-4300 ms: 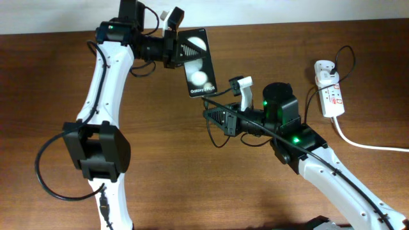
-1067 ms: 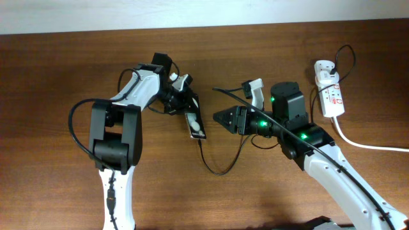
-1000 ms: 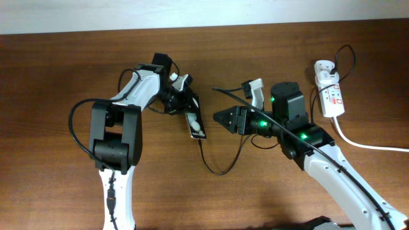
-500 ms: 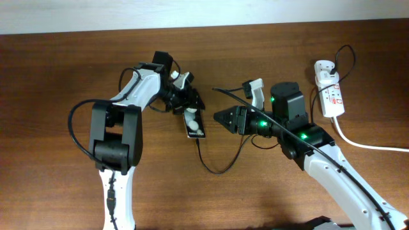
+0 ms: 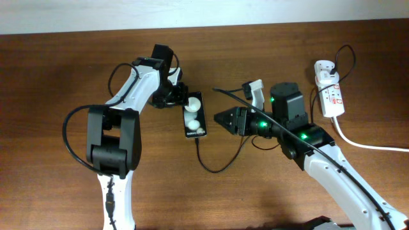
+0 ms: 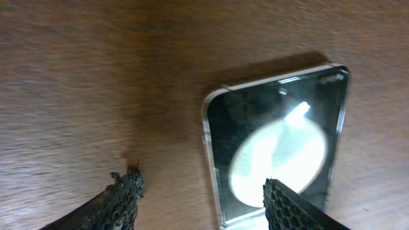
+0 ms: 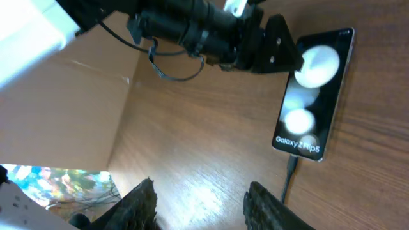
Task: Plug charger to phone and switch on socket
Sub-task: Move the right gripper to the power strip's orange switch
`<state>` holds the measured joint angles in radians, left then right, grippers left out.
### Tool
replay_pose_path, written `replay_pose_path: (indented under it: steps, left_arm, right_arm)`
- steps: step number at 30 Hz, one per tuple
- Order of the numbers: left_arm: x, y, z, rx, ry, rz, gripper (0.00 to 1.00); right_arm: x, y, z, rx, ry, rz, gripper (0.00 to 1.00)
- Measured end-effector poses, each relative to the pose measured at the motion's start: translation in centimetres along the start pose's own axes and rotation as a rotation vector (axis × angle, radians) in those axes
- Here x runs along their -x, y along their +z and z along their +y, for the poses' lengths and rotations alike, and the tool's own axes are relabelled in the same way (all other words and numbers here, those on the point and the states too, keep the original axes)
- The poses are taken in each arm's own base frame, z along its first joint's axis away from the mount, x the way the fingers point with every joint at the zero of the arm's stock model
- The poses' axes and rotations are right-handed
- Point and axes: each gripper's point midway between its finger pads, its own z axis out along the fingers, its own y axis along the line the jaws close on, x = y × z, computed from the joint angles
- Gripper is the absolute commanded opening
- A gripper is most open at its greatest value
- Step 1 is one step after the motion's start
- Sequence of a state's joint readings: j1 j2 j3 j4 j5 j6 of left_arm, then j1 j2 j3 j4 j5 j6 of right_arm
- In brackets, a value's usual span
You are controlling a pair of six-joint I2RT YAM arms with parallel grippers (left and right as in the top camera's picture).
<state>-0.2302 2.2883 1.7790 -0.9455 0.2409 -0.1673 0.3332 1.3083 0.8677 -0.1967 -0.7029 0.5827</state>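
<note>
- The black rectangular smartphone (image 5: 193, 117) lies flat and screen-up on the brown wooden worktop (image 5: 51, 76), near its middle. The glossy glass shows round white shapes and small white lettering at the near end.
- The small black connector tip (image 5: 198, 138) sits against the smartphone's near end, and in the right wrist view (image 7: 291, 167) it looks seated in the port.
- From there the thin black charger cable (image 5: 217, 169) drops in a loose loop on the worktop, then climbs towards the right arm.
- The left gripper (image 5: 181, 100) is at the smartphone's far left corner with its fingers spread. In the left wrist view (image 6: 201, 186) one fingertip hangs over the bare wood and the other over the screen's edge, so nothing is pinched.
- The right gripper (image 5: 219, 119) is just beside the smartphone's right edge and apart from it. Its fingers (image 7: 140, 204) are parted with nothing between them.
- The white elongated power strip (image 5: 332, 97), with red markings, lies well apart at the far right. A white adapter (image 5: 324, 69) is plugged into its far end and a thick white cord (image 5: 370, 145) trails off to the right. The switch position cannot be told.
</note>
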Motion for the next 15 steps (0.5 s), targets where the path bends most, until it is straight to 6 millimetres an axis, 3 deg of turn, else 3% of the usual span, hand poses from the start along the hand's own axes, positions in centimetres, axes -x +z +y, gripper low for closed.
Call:
replay_pose_path:
  steps: [3, 5, 7, 8, 9, 10, 11, 12, 13, 15]
  left_arm:
    - [0.1, -0.8, 1.4, 0.086, -0.01, 0.016, 0.7]
    - [2.2, -3.2, 1.0, 0.106, 0.0, -0.046, 0.7]
    - [4.2, -7.5, -0.3, 0.099, 0.017, -0.139, 0.7]
    - [5.2, -10.8, -1.2, 0.088, 0.03, -0.214, 0.7]
    - [5.8, -14.7, -2.3, 0.074, 0.047, -0.301, 0.71]
    - [5.8, -20.0, -3.6, 0.054, 0.067, -0.413, 0.71]
    - [5.2, -24.3, -4.5, 0.041, 0.083, -0.503, 0.93]
    - [4.5, -27.3, -5.1, 0.033, 0.094, -0.565, 0.99]
    - [3.5, -29.5, -5.3, 0.038, 0.095, -0.604, 0.99]
    - [2.5, -31.3, -5.4, 0.042, 0.093, -0.63, 0.99]
  right_arm:
    - [-0.9, 0.0, -0.9, -0.04, 0.017, 0.028, 0.48]
    - [-1.3, -0.1, -1.5, -0.067, 0.021, 0.04, 0.47]
    - [-1.6, -0.1, -2.2, -0.1, 0.035, 0.046, 0.47]
    - [-1.6, -0.2, -2.6, -0.12, 0.04, 0.045, 0.48]
    - [-1.8, -0.2, -2.9, -0.14, 0.047, 0.047, 0.47]
    - [-2.1, -0.3, -3.7, -0.177, 0.062, 0.052, 0.47]
    - [-2.3, -0.5, -4.3, -0.212, 0.068, 0.057, 0.47]
    - [-2.7, -0.7, -5.0, -0.247, 0.05, 0.066, 0.46]
    - [-2.8, -0.7, -5.3, -0.263, 0.039, 0.069, 0.45]
    - [-3.8, -1.3, -6.7, -0.336, 0.041, 0.102, 0.38]
